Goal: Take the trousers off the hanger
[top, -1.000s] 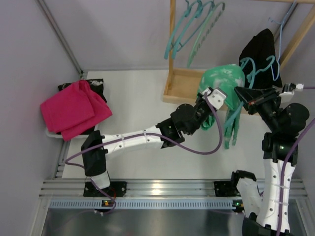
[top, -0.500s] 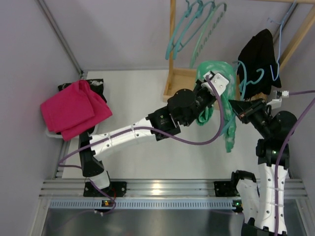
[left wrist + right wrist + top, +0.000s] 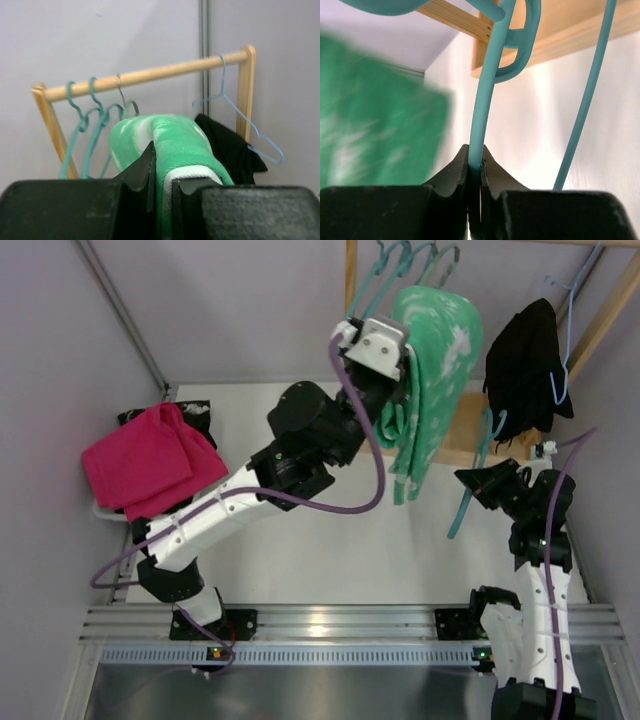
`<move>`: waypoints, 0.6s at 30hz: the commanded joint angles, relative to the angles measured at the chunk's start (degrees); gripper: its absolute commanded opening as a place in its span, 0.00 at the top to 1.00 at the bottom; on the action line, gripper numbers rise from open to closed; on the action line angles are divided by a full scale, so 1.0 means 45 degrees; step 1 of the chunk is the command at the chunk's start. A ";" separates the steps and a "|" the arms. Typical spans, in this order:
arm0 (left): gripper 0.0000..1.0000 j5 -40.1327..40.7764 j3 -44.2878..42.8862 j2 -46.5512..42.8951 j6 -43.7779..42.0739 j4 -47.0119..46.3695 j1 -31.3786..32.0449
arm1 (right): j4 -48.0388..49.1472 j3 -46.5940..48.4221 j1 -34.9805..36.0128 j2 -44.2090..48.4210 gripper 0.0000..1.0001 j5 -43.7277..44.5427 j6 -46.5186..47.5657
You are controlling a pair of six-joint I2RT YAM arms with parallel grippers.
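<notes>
High over the table, my left gripper point(image 3: 403, 358) is shut on a fold of the mint-green trousers point(image 3: 437, 360). They hang down from it in a long drape. In the left wrist view the trousers point(image 3: 175, 142) bulge up between the closed fingers of that gripper point(image 3: 164, 185). My right gripper point(image 3: 474, 480) is shut on the slim teal hanger point(image 3: 458, 515), low at the right. The hanger looks bare and apart from the cloth. The right wrist view shows the hanger's rod point(image 3: 487, 100) pinched in the right gripper point(image 3: 475, 162), with the trousers point(image 3: 375, 115) blurred at the left.
A wooden rack point(image 3: 350, 310) at the back carries spare teal hangers point(image 3: 400, 265), a black garment point(image 3: 525, 360) and a pale-blue wire hanger point(image 3: 565, 330). A magenta cloth point(image 3: 150, 460) lies at the left. Grey walls close in behind and at the left.
My left arm has swung up and back with the trousers, drawing them off the hanger. The right gripper has kept its hold on the hanger and sunk well down.
</notes>
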State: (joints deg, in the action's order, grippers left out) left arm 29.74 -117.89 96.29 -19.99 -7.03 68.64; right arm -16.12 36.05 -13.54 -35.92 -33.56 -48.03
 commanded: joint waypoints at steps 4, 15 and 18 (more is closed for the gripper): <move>1.00 0.0501 -0.1537 -0.2179 -0.0227 -0.3302 -0.0992 | -0.0051 0.0250 0.0001 -0.0025 1.00 0.0466 0.1396; 1.00 0.0716 -0.0388 -0.4907 0.1863 -0.1720 -0.6440 | -0.0071 0.0523 0.0021 -0.0278 1.00 0.0447 0.1962; 1.00 0.0619 0.0761 -0.6118 0.1728 -0.1797 -0.8430 | 0.0027 0.0582 0.0021 -0.0512 1.00 0.0388 0.1943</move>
State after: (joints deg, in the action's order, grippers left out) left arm 33.80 -116.79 75.92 -14.41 -8.58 36.51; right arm -18.94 35.68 -13.54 -37.58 -31.77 -40.91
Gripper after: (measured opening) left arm 0.137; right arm 0.069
